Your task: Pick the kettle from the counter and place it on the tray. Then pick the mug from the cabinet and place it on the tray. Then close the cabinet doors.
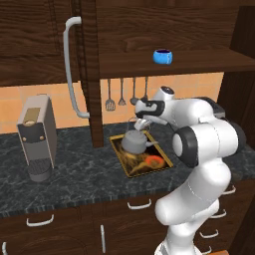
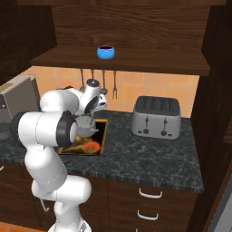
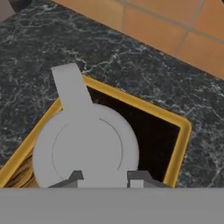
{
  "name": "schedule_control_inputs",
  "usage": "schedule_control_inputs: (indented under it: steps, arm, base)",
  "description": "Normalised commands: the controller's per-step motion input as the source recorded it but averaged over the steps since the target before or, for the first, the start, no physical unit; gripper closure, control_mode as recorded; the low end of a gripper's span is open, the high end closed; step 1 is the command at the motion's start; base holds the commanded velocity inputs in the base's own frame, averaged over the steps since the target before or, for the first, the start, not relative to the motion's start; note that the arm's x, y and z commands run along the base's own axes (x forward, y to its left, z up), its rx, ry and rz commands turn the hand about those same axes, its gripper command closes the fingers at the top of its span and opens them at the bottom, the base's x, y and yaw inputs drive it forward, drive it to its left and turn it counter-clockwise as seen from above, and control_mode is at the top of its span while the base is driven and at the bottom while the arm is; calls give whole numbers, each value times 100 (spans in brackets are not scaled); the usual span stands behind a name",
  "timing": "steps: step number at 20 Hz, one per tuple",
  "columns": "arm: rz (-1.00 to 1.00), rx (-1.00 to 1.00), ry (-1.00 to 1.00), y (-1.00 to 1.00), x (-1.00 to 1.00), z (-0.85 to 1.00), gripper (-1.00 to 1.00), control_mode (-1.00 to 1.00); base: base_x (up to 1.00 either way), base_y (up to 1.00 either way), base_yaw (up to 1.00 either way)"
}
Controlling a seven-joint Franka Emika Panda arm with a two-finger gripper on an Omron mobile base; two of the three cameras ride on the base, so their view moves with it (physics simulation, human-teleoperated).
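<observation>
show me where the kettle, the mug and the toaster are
kettle (image 1: 133,142), left base view, on its grey body.
mug (image 1: 162,56), left base view, on its blue side.
toaster (image 2: 156,118), right base view, on its silver front.

Premises: a rendered domestic kitchen. Evidence follows. A long dark marbled stone surface (image 1: 74,169) runs beneath the tool (image 1: 141,124), with dark wood drawers carrying white handles (image 1: 139,204) below it. An orange tiled backsplash (image 2: 149,86) stands behind the tool, where metal cooking utensils (image 1: 122,94) hang in a row. A boxy silver four-slot toaster (image 2: 156,118) sits well to the tool's right; a tall beige pod coffee machine (image 1: 37,137) stands well to its left. Above the tool is a dark brown wooden wall cabinet (image 2: 122,59) with a plank shelf.
</observation>
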Motion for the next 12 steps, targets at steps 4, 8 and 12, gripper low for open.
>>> schedule_control_inputs:
  steps: [4,8,12]
  arm:
    - [0,0,0,8,0,-6,-100,-100]
    - [0,0,-3,5,-3,0,-100,-100]
    - [0,0,-21,0,-20,14,-100,-100]
  base:
    - [0,0,0]
    - [0,0,0]
    - [0,0,0]
